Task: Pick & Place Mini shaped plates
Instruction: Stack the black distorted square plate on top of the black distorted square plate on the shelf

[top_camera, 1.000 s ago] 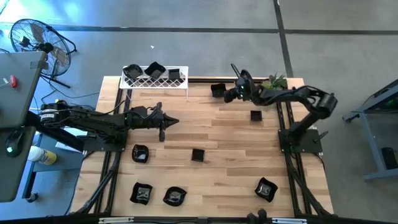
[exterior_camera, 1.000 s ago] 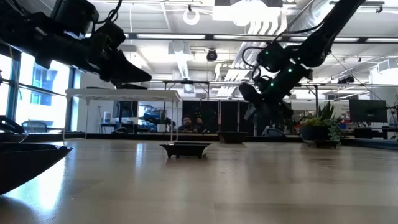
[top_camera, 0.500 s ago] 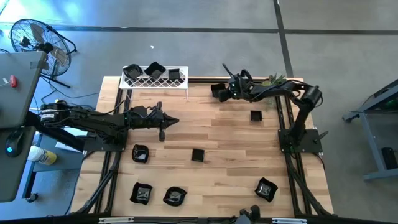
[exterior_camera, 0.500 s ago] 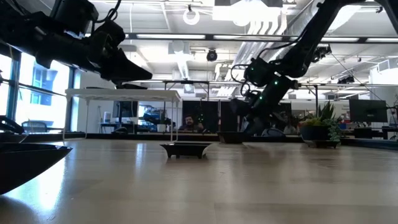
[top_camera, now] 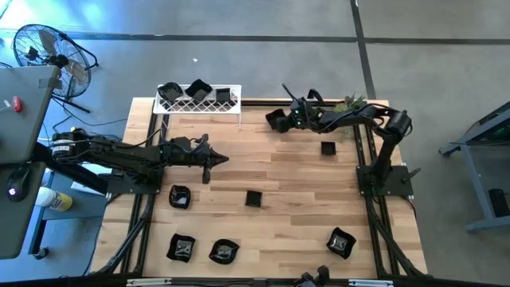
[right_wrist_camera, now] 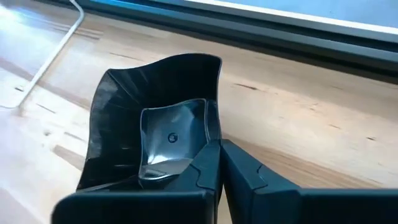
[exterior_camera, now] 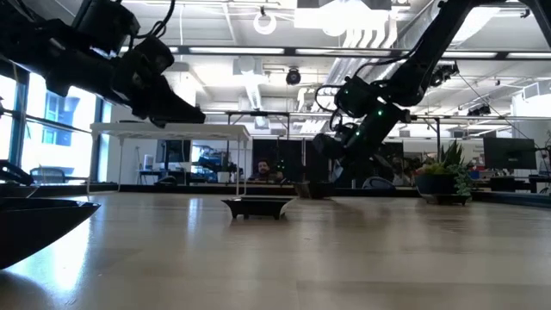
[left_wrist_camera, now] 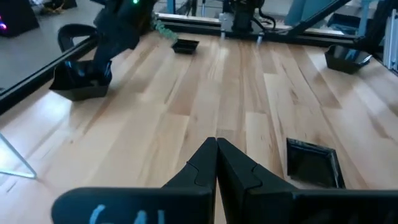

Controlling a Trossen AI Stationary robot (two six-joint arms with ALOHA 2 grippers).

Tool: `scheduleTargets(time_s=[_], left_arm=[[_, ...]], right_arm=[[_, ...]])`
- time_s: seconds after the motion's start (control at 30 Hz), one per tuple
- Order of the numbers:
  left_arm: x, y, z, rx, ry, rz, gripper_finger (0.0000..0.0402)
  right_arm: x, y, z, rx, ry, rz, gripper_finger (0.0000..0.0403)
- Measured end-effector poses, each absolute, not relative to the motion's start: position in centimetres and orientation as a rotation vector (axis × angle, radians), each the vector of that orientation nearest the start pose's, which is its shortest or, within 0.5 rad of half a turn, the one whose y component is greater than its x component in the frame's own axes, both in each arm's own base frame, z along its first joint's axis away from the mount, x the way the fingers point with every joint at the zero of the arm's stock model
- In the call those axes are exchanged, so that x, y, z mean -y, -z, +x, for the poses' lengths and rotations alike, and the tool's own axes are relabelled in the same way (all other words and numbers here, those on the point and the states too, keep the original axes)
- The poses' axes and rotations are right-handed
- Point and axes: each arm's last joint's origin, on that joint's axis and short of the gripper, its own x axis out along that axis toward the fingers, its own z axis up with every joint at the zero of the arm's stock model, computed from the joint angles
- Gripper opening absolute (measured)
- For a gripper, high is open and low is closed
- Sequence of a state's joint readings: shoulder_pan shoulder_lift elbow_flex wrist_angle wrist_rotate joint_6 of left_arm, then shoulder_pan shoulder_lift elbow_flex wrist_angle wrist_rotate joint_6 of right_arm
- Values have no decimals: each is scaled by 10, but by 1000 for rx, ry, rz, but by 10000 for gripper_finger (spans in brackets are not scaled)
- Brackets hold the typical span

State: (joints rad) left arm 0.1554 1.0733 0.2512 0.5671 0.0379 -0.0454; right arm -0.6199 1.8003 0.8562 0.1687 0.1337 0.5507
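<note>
Two grippers: my right gripper (top_camera: 285, 116) is pinched on the rim of a wavy plate (top_camera: 275, 119) at the table's (top_camera: 303, 199) far edge, beside the rack (top_camera: 199, 102). Left gripper (top_camera: 209, 163) fingers pressed together, empty, above mid-table.

Glossy black mini plates lay spread over the wood table: one wavy-rimmed plate (top_camera: 275, 119) at the far edge, tilted, w/ its rim between dark fingers; small square one (top_camera: 327, 148) near it; square one (top_camera: 253, 198) mid-table; four more along the near side; three on the rack.
</note>
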Motion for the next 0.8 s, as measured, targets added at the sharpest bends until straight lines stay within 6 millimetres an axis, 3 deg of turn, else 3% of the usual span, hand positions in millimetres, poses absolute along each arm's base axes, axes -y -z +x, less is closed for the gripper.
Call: scheduleTargets(time_s=[0.17, 0.33, 0.6, 0.8], left_arm=[[-25, -172, 197, -253, -98, -53, 3], [-19, -172, 197, -256, -108, -5, 3], [-11, -173, 198, -251, -116, 64, 3], [-1, -173, 198, -253, -83, 138, 3]], right_arm=[[186, -149, 283, -521, 852, 678, 7], [148, -166, 301, -485, 754, 657, 4], [78, -154, 338, -398, 676, 684, 6], [67, -141, 361, -317, 630, 744, 7]])
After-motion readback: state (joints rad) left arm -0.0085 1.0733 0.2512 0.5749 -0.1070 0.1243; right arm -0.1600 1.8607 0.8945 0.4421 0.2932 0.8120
